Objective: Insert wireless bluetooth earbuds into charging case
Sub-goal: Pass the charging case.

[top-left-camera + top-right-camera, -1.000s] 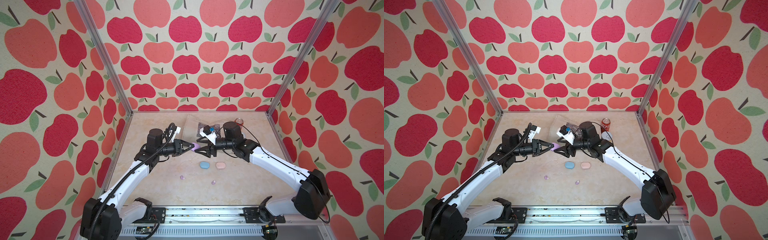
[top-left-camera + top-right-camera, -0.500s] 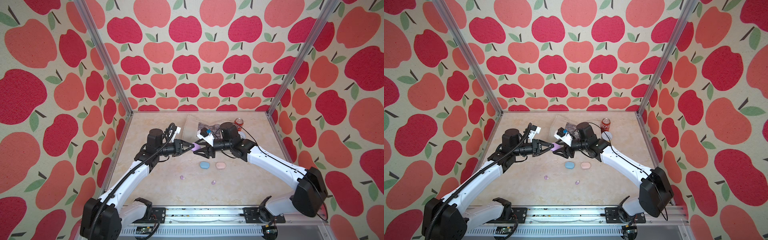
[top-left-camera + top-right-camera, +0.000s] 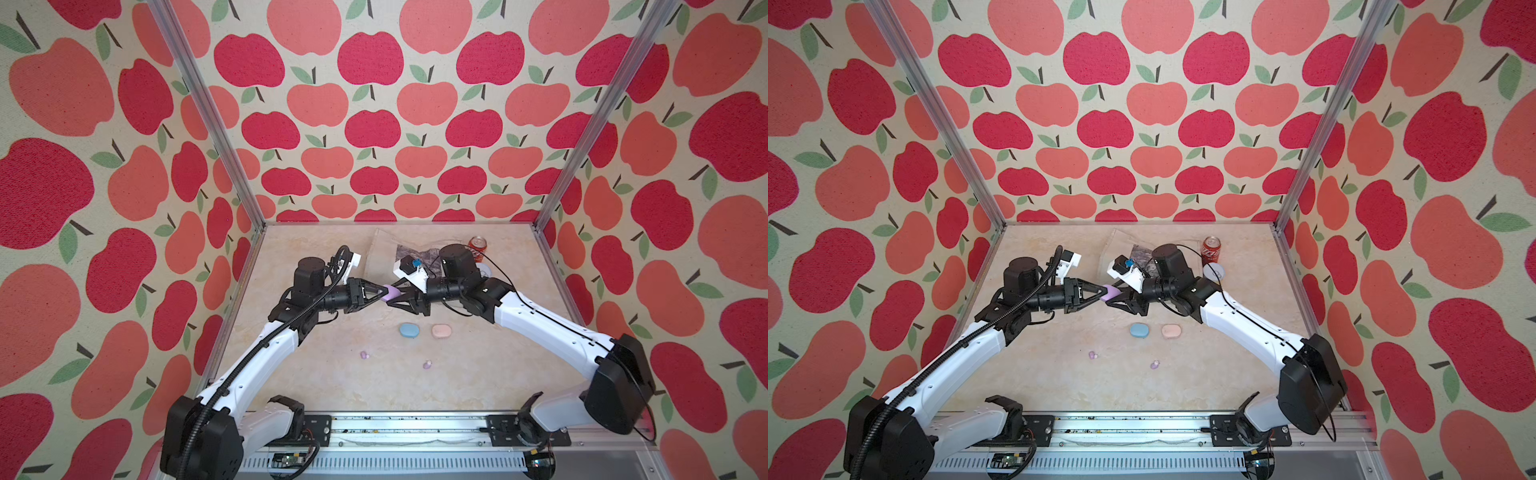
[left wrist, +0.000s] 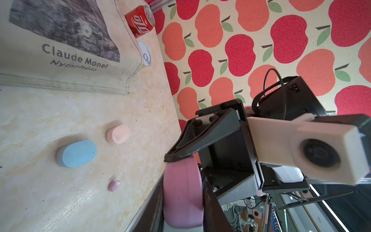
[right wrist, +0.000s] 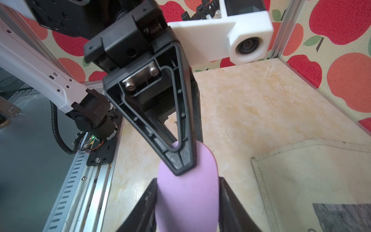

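A lilac charging case point(image 3: 391, 293) hangs above the table between the two arms, lid closed. My left gripper point(image 3: 384, 292) holds its flat faces; in the left wrist view the lilac case point(image 4: 181, 192) fills the gap between the left gripper's point(image 4: 182, 180) fingers. My right gripper point(image 3: 397, 296) comes from the opposite side, and in the right wrist view the right gripper point(image 5: 187, 190) has both fingers against the lilac case's point(image 5: 187, 200) edges. Two lilac earbuds point(image 3: 364, 355) point(image 3: 427, 365) lie loose on the table nearer the front.
A blue case point(image 3: 409, 331) and a pink case point(image 3: 441, 331) lie shut side by side below the grippers. At the back are a printed tote bag point(image 3: 384, 251), a red soda can point(image 3: 478, 245) and a small round tin point(image 3: 485, 271).
The right gripper has moved left onto the lilac case and narrowed its jaws around it. The left arm has stayed where it was, still holding the case.
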{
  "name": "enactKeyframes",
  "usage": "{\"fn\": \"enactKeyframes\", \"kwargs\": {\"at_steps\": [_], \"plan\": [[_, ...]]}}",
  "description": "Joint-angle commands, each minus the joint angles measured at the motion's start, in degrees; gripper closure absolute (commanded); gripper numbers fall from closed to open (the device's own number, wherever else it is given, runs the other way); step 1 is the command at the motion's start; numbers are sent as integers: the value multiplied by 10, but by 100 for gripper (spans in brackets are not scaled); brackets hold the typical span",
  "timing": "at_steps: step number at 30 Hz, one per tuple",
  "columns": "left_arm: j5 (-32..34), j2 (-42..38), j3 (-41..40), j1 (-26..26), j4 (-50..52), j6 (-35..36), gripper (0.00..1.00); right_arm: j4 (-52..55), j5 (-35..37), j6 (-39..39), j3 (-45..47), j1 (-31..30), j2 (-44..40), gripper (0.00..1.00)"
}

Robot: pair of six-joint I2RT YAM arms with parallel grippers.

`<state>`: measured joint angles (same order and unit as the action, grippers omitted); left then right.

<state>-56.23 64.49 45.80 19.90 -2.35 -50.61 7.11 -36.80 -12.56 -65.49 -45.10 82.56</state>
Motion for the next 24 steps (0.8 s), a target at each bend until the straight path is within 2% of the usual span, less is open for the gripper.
{"fn": "enactKeyframes", "kwargs": {"at_steps": [1,4,8,11,13,17,21,24], "plan": [[9,-18,3,-2,-30,27,49,44,-11,-1,-27,3,-19,75],[42,-53,-20,-3,-76,50,39,84,-33,6,-37,14,-29,78],[93,-105,-58,-4,-141,106,37,139,-69,8,-50,26,-44,79],[83,-155,-80,4,-143,247,36,194,-121,10,-74,36,-45,80],[52,-180,-91,6,-121,335,33,234,-148,5,-92,38,-46,84],[7,-170,-96,32,-110,414,34,292,-161,-11,-109,38,-55,85],[19,-144,-76,103,-66,515,33,323,-173,-16,-119,38,-61,85],[24,-120,-61,122,-72,529,34,336,-181,-10,-125,37,-59,85]]}}
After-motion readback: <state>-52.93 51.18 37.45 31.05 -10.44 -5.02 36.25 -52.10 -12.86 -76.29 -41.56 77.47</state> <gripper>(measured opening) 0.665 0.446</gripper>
